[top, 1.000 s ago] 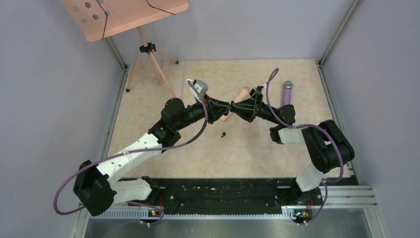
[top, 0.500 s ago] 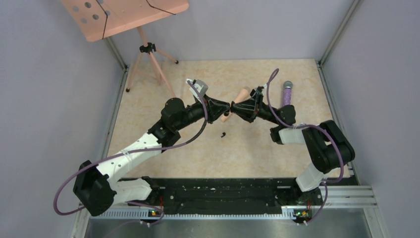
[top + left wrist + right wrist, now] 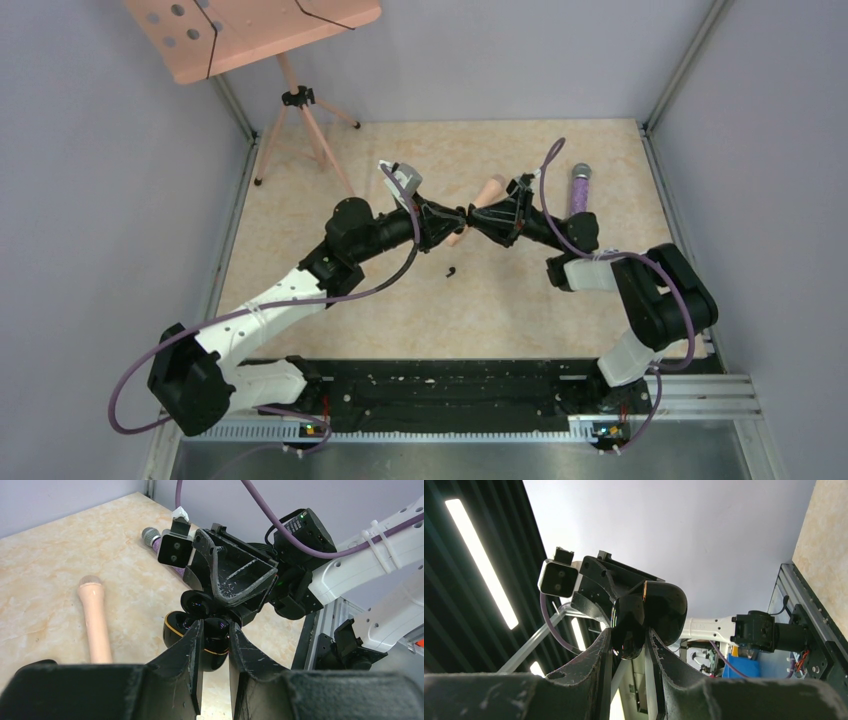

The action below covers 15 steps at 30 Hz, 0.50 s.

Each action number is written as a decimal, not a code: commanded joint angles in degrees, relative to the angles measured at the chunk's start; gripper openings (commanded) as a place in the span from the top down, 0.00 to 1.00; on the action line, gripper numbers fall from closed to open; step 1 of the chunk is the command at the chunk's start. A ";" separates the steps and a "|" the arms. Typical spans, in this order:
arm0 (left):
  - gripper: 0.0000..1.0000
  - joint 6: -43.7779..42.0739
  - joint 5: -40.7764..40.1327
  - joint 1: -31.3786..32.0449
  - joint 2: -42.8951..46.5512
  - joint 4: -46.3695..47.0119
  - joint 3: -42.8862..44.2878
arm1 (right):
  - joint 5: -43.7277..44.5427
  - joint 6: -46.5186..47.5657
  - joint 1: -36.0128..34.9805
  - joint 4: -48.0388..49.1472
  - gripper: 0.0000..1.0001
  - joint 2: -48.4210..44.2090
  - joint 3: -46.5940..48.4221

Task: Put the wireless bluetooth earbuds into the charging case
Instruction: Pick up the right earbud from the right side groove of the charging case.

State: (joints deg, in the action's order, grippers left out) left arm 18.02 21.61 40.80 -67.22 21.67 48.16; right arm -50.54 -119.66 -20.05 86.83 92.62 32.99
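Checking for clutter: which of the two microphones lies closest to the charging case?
The peach microphone, right next to the charging case; the purple microphone with the grey head lies farther off to the right.

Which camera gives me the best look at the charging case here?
The right wrist view: the charging case sits large and clear, pinched by the right gripper. The left wrist view shows it partly behind the left gripper; the top view loses it where both grippers meet.
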 commanded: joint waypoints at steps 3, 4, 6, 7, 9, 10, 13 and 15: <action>0.90 0.26 2.53 0.09 0.62 -0.05 -1.05 | 1.77 -3.30 0.72 12.11 1.00 -2.66 0.67; 0.89 0.22 2.27 0.07 0.83 -0.27 -0.95 | 1.79 -3.23 0.72 12.07 1.00 -2.62 0.71; 0.84 -0.19 2.00 0.10 1.16 -1.29 -0.53 | 1.79 -3.13 0.79 12.05 1.00 -2.57 0.59; 0.80 -0.32 1.89 0.08 1.21 -2.07 -0.08 | 1.77 -3.13 0.78 12.13 1.00 -2.54 0.52; 0.71 -0.44 1.86 0.08 1.11 -3.56 0.86 | 1.77 -2.98 0.72 12.07 1.00 -2.69 0.48; 0.67 -0.44 1.86 0.07 0.98 -4.20 1.27 | 1.78 -2.95 0.72 12.11 1.00 -2.74 0.50; 0.55 -0.23 2.06 0.07 0.59 -5.53 2.25 | 1.72 -2.97 0.77 12.05 1.00 -3.05 0.58; 0.49 -0.02 2.12 0.12 0.48 -5.52 2.65 | 1.70 -2.95 0.75 12.09 1.00 -3.13 0.58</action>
State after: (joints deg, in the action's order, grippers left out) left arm 17.76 22.00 40.75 -67.22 19.25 48.77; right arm -50.81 -119.63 -19.99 86.32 92.62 32.99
